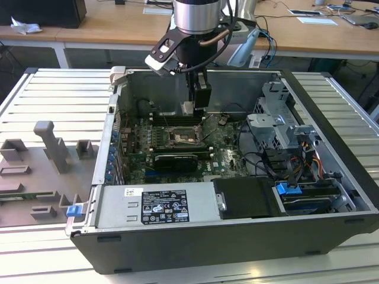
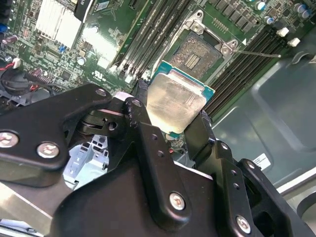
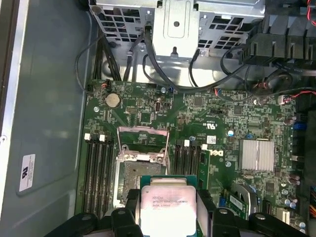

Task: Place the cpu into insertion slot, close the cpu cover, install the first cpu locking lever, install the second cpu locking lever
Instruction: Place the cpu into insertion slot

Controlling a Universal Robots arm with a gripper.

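Note:
The cpu (image 2: 175, 101) is a pale silvery square chip on a green base. My gripper (image 2: 173, 107) is shut on it, one black finger on each side edge. It hangs tilted a little above the motherboard, beside the insertion slot (image 2: 197, 52), whose dark pin field lies bare. In the first wrist view the cpu (image 3: 168, 205) sits between the fingers of the gripper (image 3: 168, 211), overlapping one edge of the insertion slot (image 3: 129, 178). The cpu cover (image 3: 143, 157) stands swung up at the socket's far side. In the exterior view the gripper (image 1: 196, 102) holds the cpu (image 1: 188, 108) above the insertion slot (image 1: 182, 139).
Long black memory slots (image 3: 98, 173) flank the socket on both sides. A thin metal lever (image 2: 256, 53) sticks out from the socket. A black expansion card (image 1: 176, 160), a drive cage (image 1: 278, 127), cables and the power supply (image 1: 157, 204) crowd the open case. A ribbed heat sink (image 3: 256, 154) sits nearby.

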